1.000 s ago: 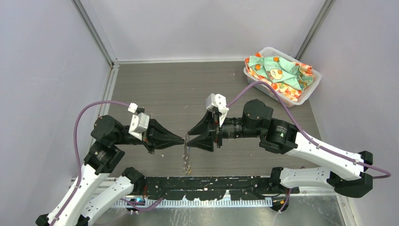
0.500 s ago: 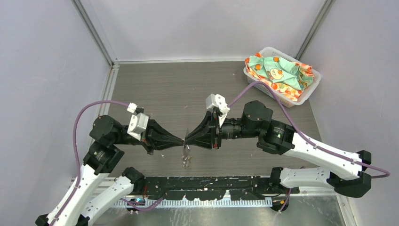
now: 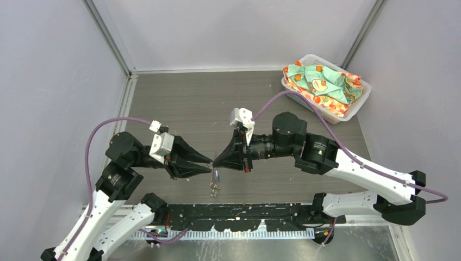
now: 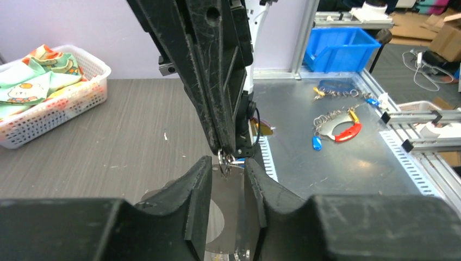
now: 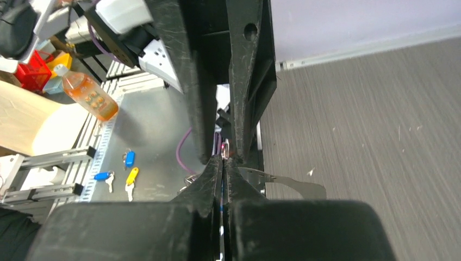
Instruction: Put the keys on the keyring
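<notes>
The right gripper (image 3: 215, 163) is clenched tight, its fingers pressed flat together, and it pinches the top of the keyring (image 3: 216, 186). The keyring hangs straight down from the fingertips as a short grey strand, above the desk (image 3: 179, 103). A blue-headed key (image 3: 216, 175) shows just under the tips; exactly which link or part is pinched is too small to tell.

The left gripper (image 3: 211, 165) meets the right one tip to tip from the opposite side. Its fingers stand a little apart, released. The small metal loop held by the right gripper sits at the mouth of that gap.

Any marking on the keys is too small to read. Far behind the right gripper a white basket (image 3: 356, 109) holds cloth (image 3: 321, 81) printed with cartoon figures and orange shapes.
</notes>
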Motion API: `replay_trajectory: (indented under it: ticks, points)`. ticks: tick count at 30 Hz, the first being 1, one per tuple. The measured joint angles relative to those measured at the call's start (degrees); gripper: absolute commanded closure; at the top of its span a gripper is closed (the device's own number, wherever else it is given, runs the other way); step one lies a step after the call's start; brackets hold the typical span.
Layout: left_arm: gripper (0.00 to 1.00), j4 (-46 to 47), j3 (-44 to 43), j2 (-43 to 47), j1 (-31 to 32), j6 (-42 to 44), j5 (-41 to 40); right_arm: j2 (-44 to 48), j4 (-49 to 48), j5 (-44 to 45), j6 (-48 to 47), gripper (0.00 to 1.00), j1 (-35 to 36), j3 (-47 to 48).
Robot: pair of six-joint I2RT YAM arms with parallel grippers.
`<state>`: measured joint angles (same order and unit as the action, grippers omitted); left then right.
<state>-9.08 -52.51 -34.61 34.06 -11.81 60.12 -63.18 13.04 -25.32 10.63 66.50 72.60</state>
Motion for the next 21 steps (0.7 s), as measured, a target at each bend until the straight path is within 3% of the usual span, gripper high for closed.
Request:
replay_trajectory:
  ticks: [3,11,21]
  points:
    - [0.67,-4.09,-1.33,-0.42,0.00,3.50,0.52,-3.02,7.85,0.37,-0.96,0.99,0.00,4.98]
    - [0.83,-20.68,-10.08,-6.23,0.00,16.20,2.95,-10.03,25.64,0.59,-4.17,0.99,0.00,18.21]
    - [0.87,-32.17,-14.34,-11.30,0.00,23.80,3.06,-17.29,37.79,0.59,-5.92,0.99,0.00,28.35]
